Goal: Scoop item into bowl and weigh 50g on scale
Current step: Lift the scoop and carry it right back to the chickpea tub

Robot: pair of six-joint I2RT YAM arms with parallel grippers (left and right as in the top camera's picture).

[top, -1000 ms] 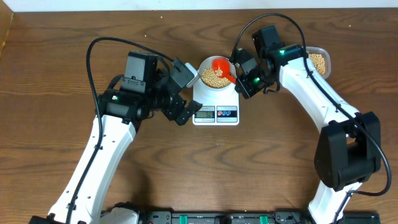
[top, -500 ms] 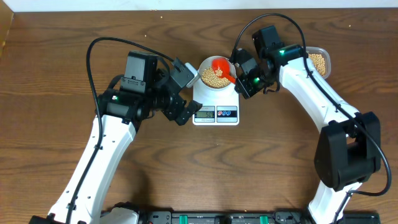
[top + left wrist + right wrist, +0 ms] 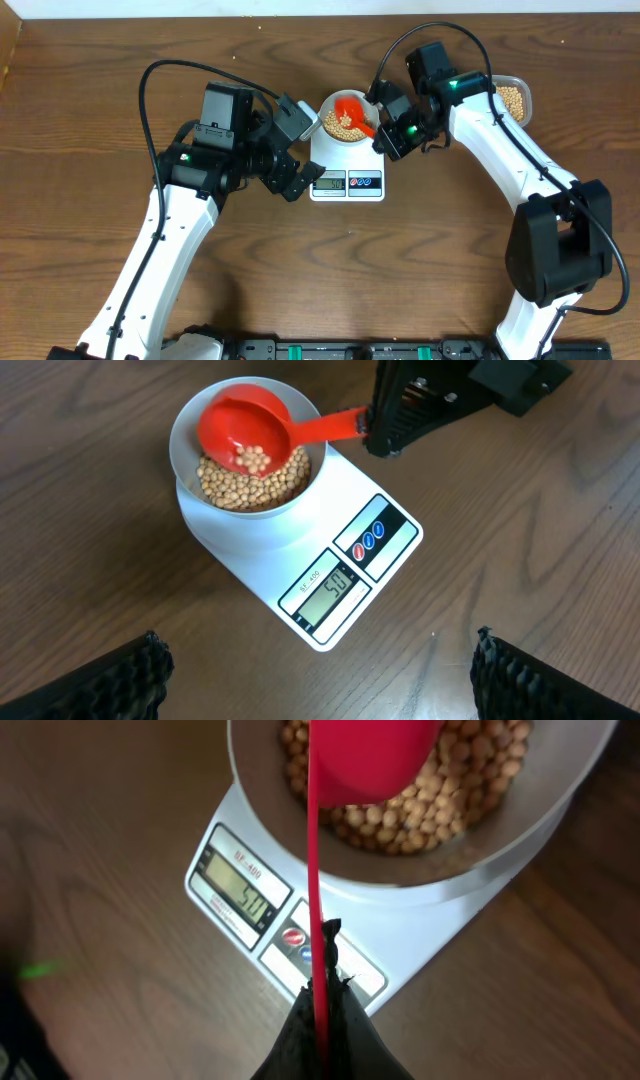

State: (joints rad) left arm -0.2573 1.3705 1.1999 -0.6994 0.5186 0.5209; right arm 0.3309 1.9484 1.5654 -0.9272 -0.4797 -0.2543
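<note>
Surface: a dark brown wood-grain table (image 3: pixel 90 230), worn to a lighter tone in patches. A pale band (image 3: pixel 300 8) runs along its far edge. Black hardware with green fittings (image 3: pixel 330 351) lines the near edge. Nothing more of the room is visible.

Scale (image 3: pixel 345 495): flat, white and rectangular. It sits at the middle of the table's far half, between the two arms. Its grey display (image 3: pixel 328 592) faces the near side and appears to read 50. Beside the display are three round buttons, one red and two blue.

Bowl (image 3: pixel 250 532): small, round, pale blue-white. It stands upright on the rear part of the scale, leaving the display and buttons uncovered.

Beans (image 3: pixel 240 488): small, round, tan-yellow, lying loose across the bottom of the bowl and well below its rim. More of the same lie in a clear tub (image 3: pixel 512 98) at the far right, behind the right arm.

Scoop (image 3: pixel 245 428): red plastic with a thin straight handle. Its cup hangs over the bowl with a few beans in it.

Right gripper (image 3: pixel 322 995): fingers pressed together on the end of the scoop's handle, at the right edge of the scale.

Left gripper (image 3: pixel 315 660): fingers spread wide and holding nothing. It hovers just left of the scale, apart from it.
</note>
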